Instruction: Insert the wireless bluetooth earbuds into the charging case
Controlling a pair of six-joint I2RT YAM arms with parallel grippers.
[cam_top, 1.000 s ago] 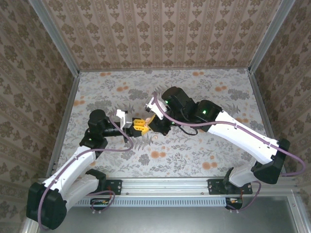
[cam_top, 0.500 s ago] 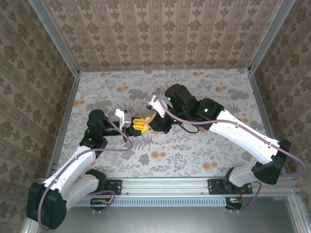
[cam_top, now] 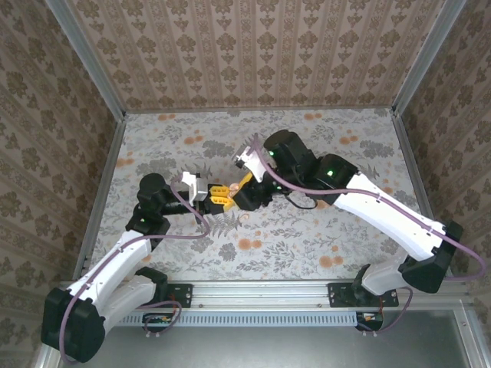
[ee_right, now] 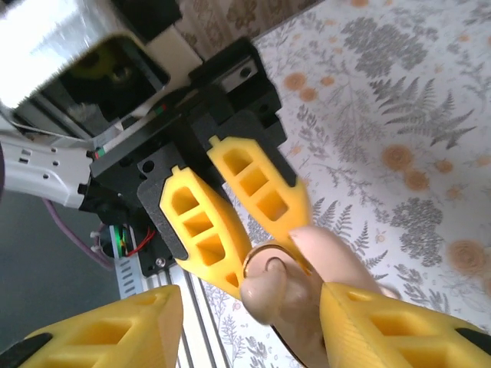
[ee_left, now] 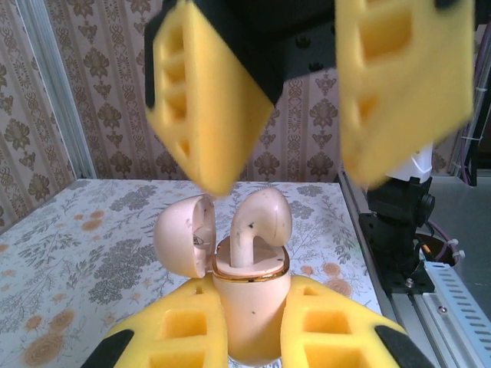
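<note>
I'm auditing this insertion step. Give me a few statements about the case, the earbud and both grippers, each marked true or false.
1. The left gripper clamps the charging case. True.
2. The case's lid is closed. False: it is hinged open to one side.
3. An earbud stands in the case. True.
4. The right gripper pinches the earbud. False: its fingers are spread apart above it.

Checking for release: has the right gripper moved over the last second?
Yes. In the top view the right gripper has pulled back slightly rightward, toward the table's far edge, away from the charging case, its jaws now parted.
</note>
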